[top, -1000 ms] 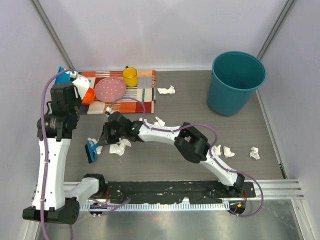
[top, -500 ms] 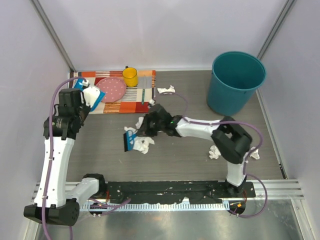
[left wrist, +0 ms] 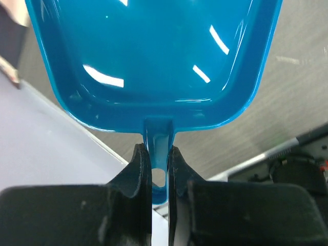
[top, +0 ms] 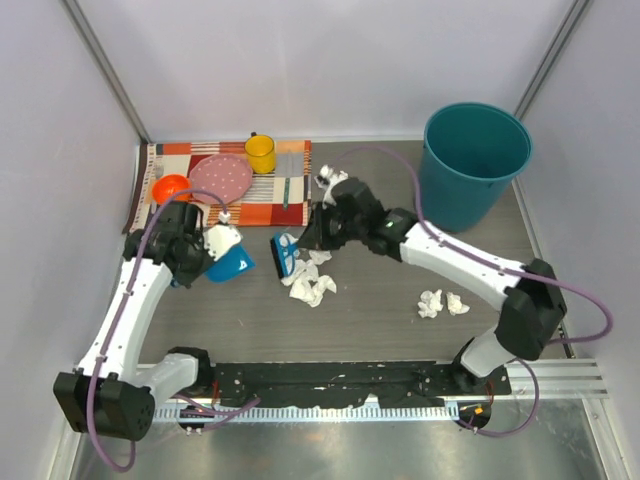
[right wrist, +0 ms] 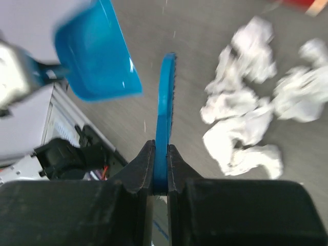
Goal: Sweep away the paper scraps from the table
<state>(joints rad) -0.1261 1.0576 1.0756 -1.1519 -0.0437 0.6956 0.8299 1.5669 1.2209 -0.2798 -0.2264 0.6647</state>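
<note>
In the top view, my left gripper (top: 220, 250) is shut on the handle of a blue dustpan (top: 233, 264), held low over the table (top: 380, 335) in front of the striped mat. My right gripper (top: 303, 241) is shut on a blue brush (top: 285, 253), just left of a heap of white paper scraps (top: 311, 281). One more scrap (top: 328, 181) lies by the mat's right edge, and two (top: 441, 302) lie to the right. The left wrist view shows the fingers (left wrist: 141, 169) clamping the dustpan (left wrist: 154, 56) handle. The right wrist view shows the brush (right wrist: 165, 102), scraps (right wrist: 246, 123) and dustpan (right wrist: 97, 56).
A teal bucket (top: 471, 165) stands at the back right. The striped placemat (top: 290, 195) at the back left carries a pink plate (top: 221, 178), a yellow cup (top: 261, 153) and an orange bowl (top: 172, 187). A metal rail (top: 560, 375) runs along the near edge.
My right arm has swept the brush and the heap of scraps from the left towards the middle. My left arm has brought the dustpan down from the back-left corner to beside the brush.
</note>
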